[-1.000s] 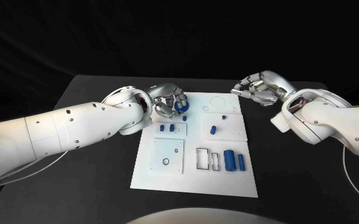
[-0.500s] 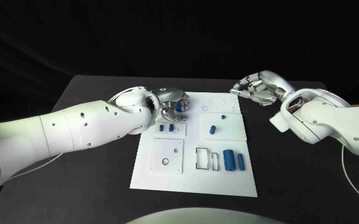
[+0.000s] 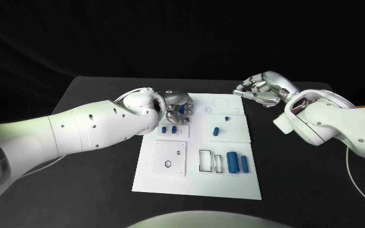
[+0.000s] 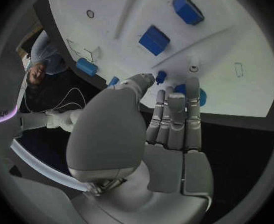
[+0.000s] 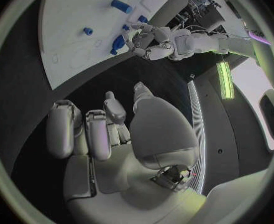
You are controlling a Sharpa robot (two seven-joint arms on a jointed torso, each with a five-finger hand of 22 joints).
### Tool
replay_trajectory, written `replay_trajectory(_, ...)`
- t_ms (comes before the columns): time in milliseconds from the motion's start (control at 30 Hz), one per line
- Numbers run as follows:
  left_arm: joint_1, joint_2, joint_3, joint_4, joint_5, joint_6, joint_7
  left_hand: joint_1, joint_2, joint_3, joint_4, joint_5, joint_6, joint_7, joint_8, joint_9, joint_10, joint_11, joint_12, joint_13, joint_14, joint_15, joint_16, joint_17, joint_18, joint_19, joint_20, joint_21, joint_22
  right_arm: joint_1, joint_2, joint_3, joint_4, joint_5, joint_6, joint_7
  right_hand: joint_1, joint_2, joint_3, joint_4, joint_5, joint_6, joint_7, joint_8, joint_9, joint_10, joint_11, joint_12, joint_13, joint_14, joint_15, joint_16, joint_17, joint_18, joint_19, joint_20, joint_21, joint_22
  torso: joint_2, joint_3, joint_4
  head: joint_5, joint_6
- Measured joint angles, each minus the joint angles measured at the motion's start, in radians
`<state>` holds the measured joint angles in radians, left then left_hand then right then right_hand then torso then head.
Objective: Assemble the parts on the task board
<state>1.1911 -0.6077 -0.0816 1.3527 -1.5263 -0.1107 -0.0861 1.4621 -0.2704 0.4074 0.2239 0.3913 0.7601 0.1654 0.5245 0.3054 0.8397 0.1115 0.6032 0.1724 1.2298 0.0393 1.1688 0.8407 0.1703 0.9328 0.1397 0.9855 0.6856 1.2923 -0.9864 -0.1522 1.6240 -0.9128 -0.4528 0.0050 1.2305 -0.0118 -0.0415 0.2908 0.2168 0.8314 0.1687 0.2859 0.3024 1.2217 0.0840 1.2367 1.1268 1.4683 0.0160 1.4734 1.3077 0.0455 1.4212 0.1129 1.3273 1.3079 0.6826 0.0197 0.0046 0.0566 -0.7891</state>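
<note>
The white task board (image 3: 201,180) lies mid-table. My left hand (image 3: 176,106) is over its far left corner, fingers stretched down in front of a round blue part (image 4: 199,96) that lies on the board; a small blue peg (image 4: 161,76) stands by the thumb. Two small blue blocks (image 3: 170,130) lie just nearer than that hand. A blue piece (image 3: 217,131) and a tiny peg (image 3: 227,117) sit on the right panel. Two blue cylinders (image 3: 237,162) lie at the near right. My right hand (image 3: 262,89) hovers off the board's far right corner, fingers curled in on nothing.
The board carries a left panel with small holes (image 3: 170,158) and rectangular slots (image 3: 207,161) beside the cylinders. Black table (image 3: 91,186) surrounds the board on every side. In the right wrist view the board (image 5: 74,25) and my left hand (image 5: 146,40) lie beyond the curled fingers.
My left arm has rolled and come down a little, and its hand has turned slightly at the board's far left corner by the blue part. The right hand has stayed put.
</note>
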Motion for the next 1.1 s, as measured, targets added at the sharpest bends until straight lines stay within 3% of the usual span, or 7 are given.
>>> replay_trajectory(367,0.000,0.018,-0.001,-0.020,-0.012,0.034,-0.009,0.015,0.007,0.018,-0.002,0.000,0.022,-0.003,-0.010,-0.019,0.030,-0.006,0.000,-0.014,0.023,-0.005,0.057,0.036,0.000,0.005,-0.004,0.029,0.026,0.000,0.003,0.000,-0.001,0.000,0.000,0.000,0.000,0.000,0.000,0.000,0.000,0.000,0.000,0.000,0.000,0.000,0.000,-0.004,-0.001,0.000,0.000,0.000,0.000,0.000,0.000,0.000,-0.004,0.000,0.000,0.0000,-0.0006,0.001,-0.002)
replay_trajectory(567,0.000,0.023,-0.001,-0.027,-0.014,0.043,-0.010,0.028,0.020,0.034,-0.007,0.000,0.041,-0.006,-0.016,-0.027,0.051,-0.012,0.000,-0.023,0.039,-0.008,0.084,0.052,0.000,0.028,-0.006,0.064,0.065,0.000,0.003,0.000,-0.001,0.000,0.000,0.000,0.000,0.000,0.000,0.000,0.000,0.000,0.000,0.000,0.000,0.000,0.000,-0.004,-0.001,0.000,0.000,0.000,0.000,0.000,0.000,0.000,-0.004,0.000,0.000,0.0002,-0.0003,-0.001,-0.003)
replay_trajectory(1100,0.001,0.039,0.000,-0.043,-0.015,0.057,-0.007,0.037,0.021,0.051,-0.024,0.000,0.079,-0.015,-0.027,-0.044,0.097,-0.022,-0.012,-0.038,0.092,-0.021,0.151,0.121,0.000,0.091,-0.016,0.149,0.171,0.000,0.004,0.000,0.000,0.000,0.000,0.000,0.000,0.000,0.000,0.000,0.000,0.000,0.000,0.000,0.000,0.000,0.000,-0.004,-0.001,0.000,0.000,0.000,0.000,0.000,0.000,0.000,-0.004,0.000,0.000,0.0000,0.0001,-0.004,-0.008)
